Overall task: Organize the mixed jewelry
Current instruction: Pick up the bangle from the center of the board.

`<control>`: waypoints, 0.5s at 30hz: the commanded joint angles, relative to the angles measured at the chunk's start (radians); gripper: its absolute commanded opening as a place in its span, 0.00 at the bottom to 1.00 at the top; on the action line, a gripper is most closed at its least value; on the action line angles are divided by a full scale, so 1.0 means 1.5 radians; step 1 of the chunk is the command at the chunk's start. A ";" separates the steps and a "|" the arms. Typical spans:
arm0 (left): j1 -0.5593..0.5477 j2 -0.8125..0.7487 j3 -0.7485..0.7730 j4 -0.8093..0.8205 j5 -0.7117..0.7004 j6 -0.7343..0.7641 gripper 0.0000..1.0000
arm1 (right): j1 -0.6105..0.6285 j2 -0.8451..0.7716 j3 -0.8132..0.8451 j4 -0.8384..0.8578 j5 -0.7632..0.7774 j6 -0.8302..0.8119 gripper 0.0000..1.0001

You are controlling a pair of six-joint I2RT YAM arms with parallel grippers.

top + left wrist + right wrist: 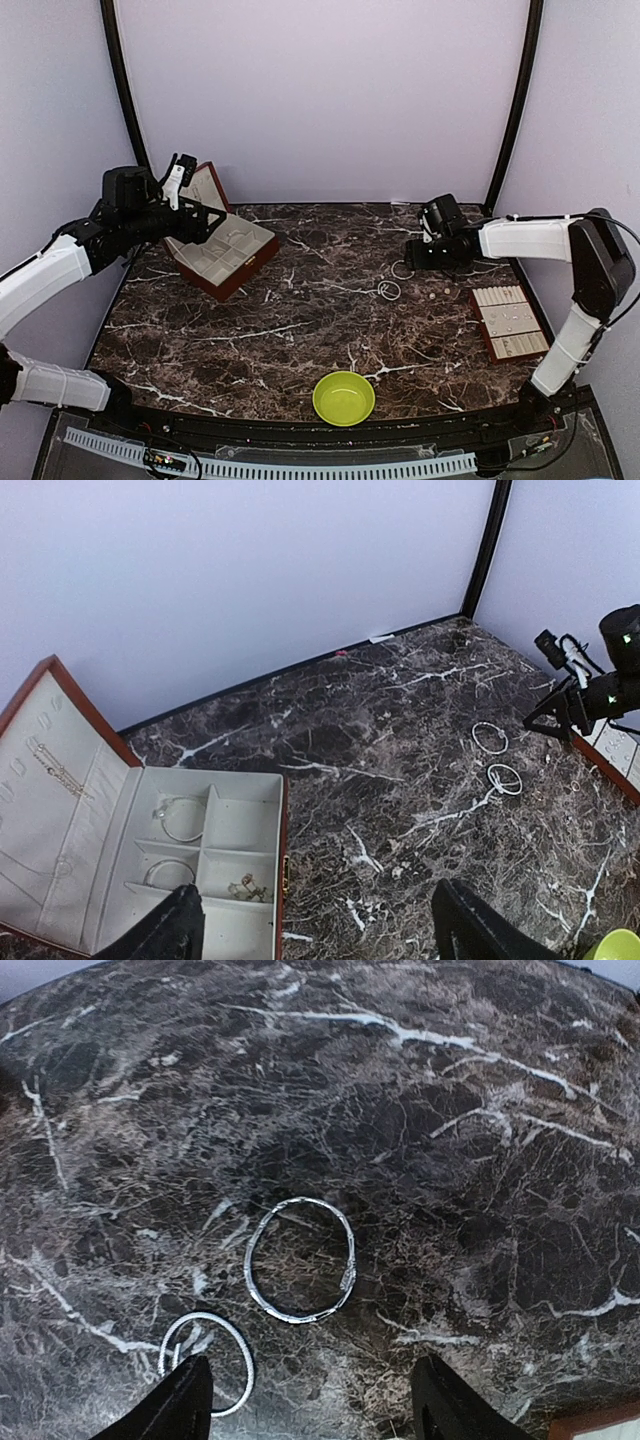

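A dark veined marble table meets lilac walls. A larger hoop and a smaller hoop lie close together but apart, right of centre, beneath the right gripper, whose fingers are spread wide and empty. At far left, the left gripper hangs equally agape, holding nothing, over the open box, which contains two more hoops.

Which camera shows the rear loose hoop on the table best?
Right wrist: the hoop lies mid-frame, whole outline clear. The top and left wrist views show it only as a tiny faint ring.
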 commanded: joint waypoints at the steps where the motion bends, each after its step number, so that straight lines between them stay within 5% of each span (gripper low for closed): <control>1: 0.001 -0.041 -0.006 0.041 -0.047 0.029 0.80 | -0.001 0.066 0.074 -0.055 0.041 0.059 0.66; 7: 0.000 -0.038 -0.006 0.041 -0.043 0.010 0.81 | -0.011 0.134 0.143 -0.078 0.058 0.035 0.60; 15: 0.001 -0.032 -0.007 0.046 -0.042 0.004 0.82 | -0.047 0.168 0.154 -0.056 0.015 0.006 0.40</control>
